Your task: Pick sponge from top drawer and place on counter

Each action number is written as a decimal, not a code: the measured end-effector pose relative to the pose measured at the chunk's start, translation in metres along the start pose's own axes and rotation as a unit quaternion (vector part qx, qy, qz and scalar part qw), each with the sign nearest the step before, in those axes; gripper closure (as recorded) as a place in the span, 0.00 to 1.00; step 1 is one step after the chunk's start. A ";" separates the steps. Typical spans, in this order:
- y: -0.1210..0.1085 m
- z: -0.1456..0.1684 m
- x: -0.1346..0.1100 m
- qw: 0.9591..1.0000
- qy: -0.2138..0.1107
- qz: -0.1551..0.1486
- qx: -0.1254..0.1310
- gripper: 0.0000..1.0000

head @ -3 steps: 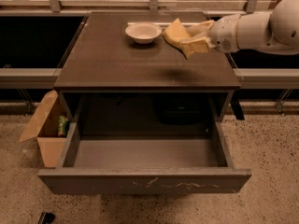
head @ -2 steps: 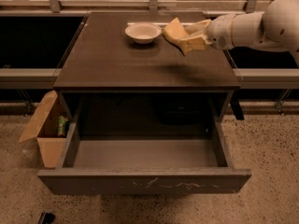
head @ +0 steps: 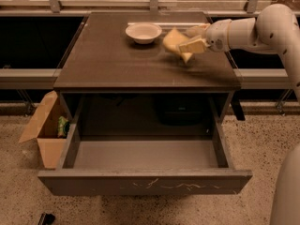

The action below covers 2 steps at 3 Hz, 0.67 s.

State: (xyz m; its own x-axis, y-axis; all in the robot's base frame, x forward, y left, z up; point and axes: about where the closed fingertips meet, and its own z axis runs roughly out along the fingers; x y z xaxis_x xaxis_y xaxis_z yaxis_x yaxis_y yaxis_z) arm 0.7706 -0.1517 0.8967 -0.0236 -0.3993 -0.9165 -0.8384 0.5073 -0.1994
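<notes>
Counter (head: 117, 60) beneath jaws, seemingly around sponge (head: 172, 41)

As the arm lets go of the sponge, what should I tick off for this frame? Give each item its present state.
1. Sponge out of the drawer: ok; the drawer stands open with nothing visible inside.
2. Pincer letting go of the sponge: ok; it is opening at the sponge's right side.
3. Sponge above the counter: ok; it is over the back right part.
4. Sponge resting on the counter: not ok; it looks raised, with a shadow beneath it.
5. Drop spot apart from the bowl: ok; the bowl sits to the sponge's left in the picture, not touching it.
</notes>
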 end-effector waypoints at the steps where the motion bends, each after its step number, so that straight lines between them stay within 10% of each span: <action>1: -0.006 0.005 0.007 1.000 0.000 0.007 -0.001 0.00; 2: -0.006 0.000 0.004 1.000 -0.003 0.002 0.001 0.00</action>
State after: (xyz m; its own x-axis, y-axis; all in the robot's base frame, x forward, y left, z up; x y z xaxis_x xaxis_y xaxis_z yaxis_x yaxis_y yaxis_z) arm 0.7753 -0.1567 0.8945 -0.0229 -0.3921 -0.9196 -0.8368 0.5108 -0.1969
